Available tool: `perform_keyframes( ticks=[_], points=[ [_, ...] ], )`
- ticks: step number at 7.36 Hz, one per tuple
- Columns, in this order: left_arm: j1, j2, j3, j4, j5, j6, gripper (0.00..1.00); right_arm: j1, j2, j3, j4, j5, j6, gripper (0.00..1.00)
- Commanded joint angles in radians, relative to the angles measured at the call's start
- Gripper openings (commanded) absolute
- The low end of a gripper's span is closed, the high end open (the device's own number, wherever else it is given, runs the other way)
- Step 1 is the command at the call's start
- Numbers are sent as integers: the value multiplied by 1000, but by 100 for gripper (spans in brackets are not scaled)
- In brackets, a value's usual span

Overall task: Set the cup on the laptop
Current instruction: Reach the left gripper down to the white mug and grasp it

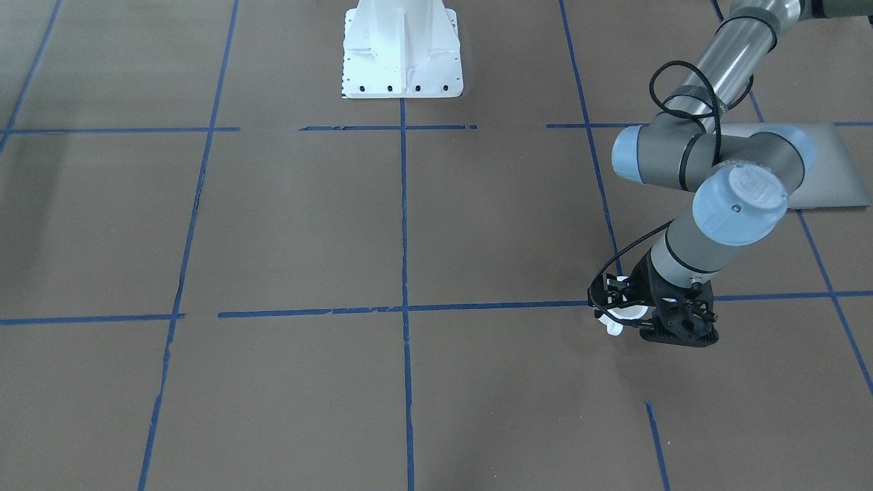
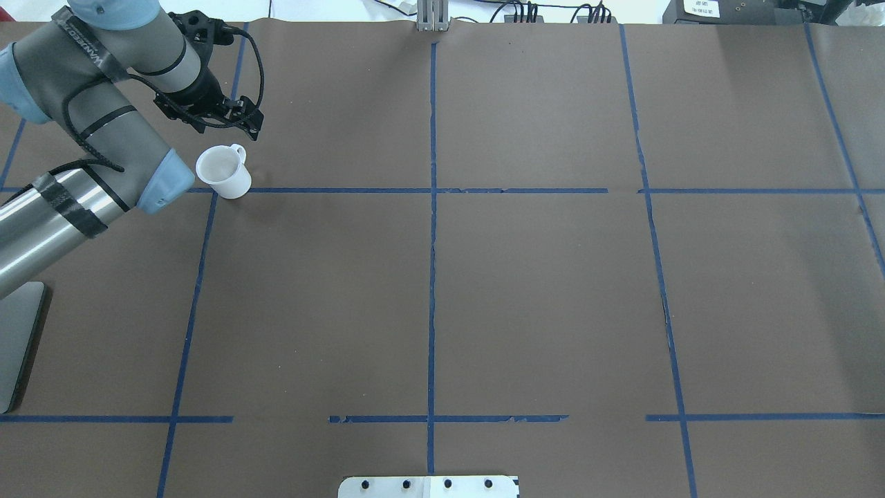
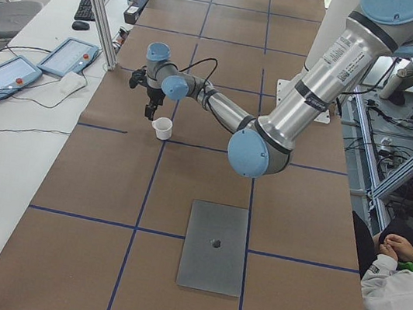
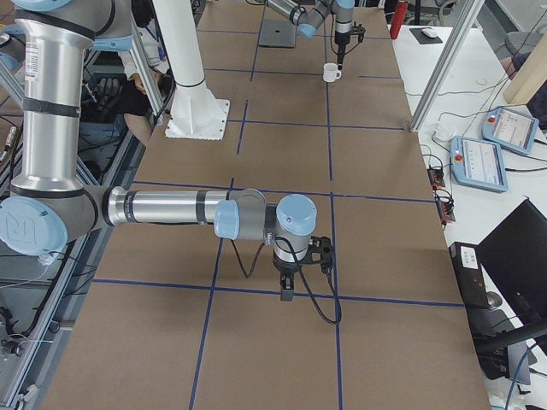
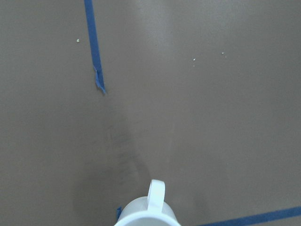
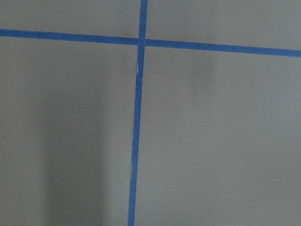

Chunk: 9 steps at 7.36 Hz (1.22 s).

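Note:
The small white cup (image 2: 222,171) stands upright on the brown table at the far left, its handle pointing away from the robot. It also shows in the exterior left view (image 3: 163,127), and its handle and rim show at the bottom of the left wrist view (image 5: 149,212). My left gripper (image 2: 254,129) hovers just beyond the handle, apart from the cup. Its fingers are wide open and hold nothing. The silver-grey laptop (image 3: 214,247) lies flat and closed near the robot's left, partly behind the arm in the front view (image 1: 829,170). My right gripper (image 4: 286,295) points down over the table; I cannot tell whether it is open.
The white robot pedestal (image 1: 402,48) stands at the table's robot-side edge. Blue tape lines (image 2: 432,207) form a grid on the brown table. Tablets and cables (image 3: 65,58) lie on the white bench beyond the table. A person (image 3: 409,266) sits beside the robot.

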Motion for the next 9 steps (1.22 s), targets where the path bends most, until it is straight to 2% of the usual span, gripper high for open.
perform_keyframes(
  ticks=[1, 3, 4, 5, 7, 8, 9],
  points=[
    [21, -24, 86, -33, 3, 27, 90, 0, 0, 0, 0, 0, 0, 100],
    [29, -27, 148, -96, 3, 29, 90, 0, 0, 0, 0, 0, 0, 100],
    [31, -29, 160, -107, 3, 29, 87, 0, 0, 0, 0, 0, 0, 100],
    [32, -30, 163, -108, 2, 35, 77, 0, 0, 0, 0, 0, 0, 100],
    [32, -30, 177, -107, 2, 70, 48, 0, 1, 0, 0, 0, 0, 100],
    [32, -27, 179, -107, 2, 72, 30, 0, 1, 0, 0, 0, 0, 100],
    [34, -27, 177, -105, 2, 72, 5, 0, 0, 0, -1, 0, 0, 100]
  ],
)
